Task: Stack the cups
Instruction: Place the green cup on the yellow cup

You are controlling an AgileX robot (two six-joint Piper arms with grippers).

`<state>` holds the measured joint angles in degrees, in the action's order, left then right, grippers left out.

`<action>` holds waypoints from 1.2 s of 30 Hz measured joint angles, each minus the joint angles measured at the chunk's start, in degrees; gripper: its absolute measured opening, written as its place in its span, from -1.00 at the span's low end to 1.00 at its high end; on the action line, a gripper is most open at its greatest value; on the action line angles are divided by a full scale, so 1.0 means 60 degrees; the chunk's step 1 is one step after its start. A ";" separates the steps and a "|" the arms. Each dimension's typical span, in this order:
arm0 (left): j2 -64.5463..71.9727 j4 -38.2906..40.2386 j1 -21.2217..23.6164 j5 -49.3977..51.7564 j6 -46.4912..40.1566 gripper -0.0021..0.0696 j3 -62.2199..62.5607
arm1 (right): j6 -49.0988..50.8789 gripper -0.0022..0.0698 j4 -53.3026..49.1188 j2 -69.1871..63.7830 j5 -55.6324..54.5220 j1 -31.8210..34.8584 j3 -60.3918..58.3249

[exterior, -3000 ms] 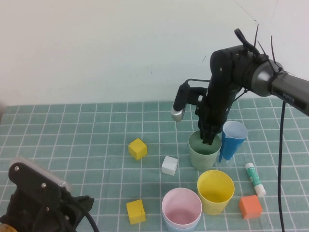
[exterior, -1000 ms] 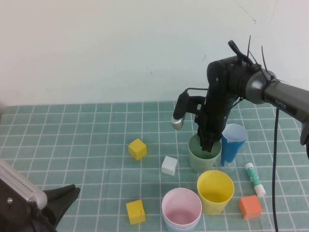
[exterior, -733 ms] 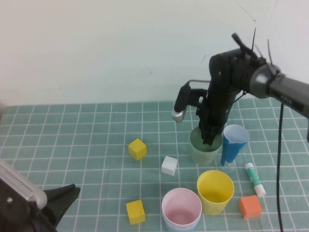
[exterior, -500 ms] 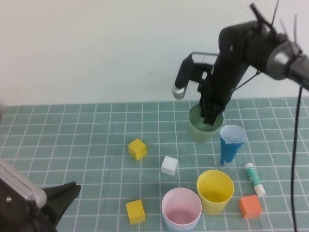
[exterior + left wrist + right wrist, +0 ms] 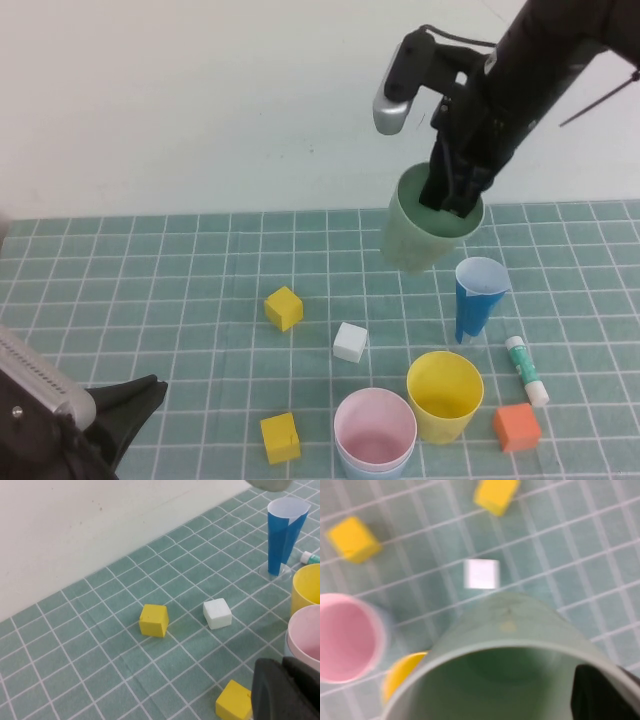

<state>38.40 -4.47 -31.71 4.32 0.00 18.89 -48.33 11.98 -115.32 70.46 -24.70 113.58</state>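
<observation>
Right gripper (image 5: pixel 452 196) is now carrying the green cup (image 5: pixel 428 232) clear of the table, pinched by its rim, hanging at 12 o'clock from the yellow cup (image 5: pixel 445 396) and pink cup (image 5: pixel 375 432); stacking is proceeding. Left gripper (image 5: pixel 285 690) is sitting closed, raised. No legible writing.

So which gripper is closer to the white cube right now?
Right. The left gripper is raised at the near left, shut; the right gripper holds the green cup high above the white cube.
</observation>
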 joint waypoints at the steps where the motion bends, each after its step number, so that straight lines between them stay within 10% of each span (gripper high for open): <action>1: 0.0000 0.0000 0.0000 0.0000 0.0000 -0.95 0.0000 | -0.0044 -0.89 0.0201 0.0161 0.0000 0.0000 -0.0268; 15: 0.0000 -0.0043 0.0000 0.0146 0.0000 -0.95 0.0000 | -0.1099 -0.89 0.0786 0.1276 -0.1139 0.0000 -0.5342; 36: 0.0000 -0.0097 0.0000 0.0195 0.0000 -0.95 0.0000 | -0.1851 -0.89 0.0561 0.0414 -0.3182 0.0000 -0.5665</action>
<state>38.40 -5.05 -31.71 5.49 0.00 18.89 -59.43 15.34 -112.84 51.36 -24.70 79.59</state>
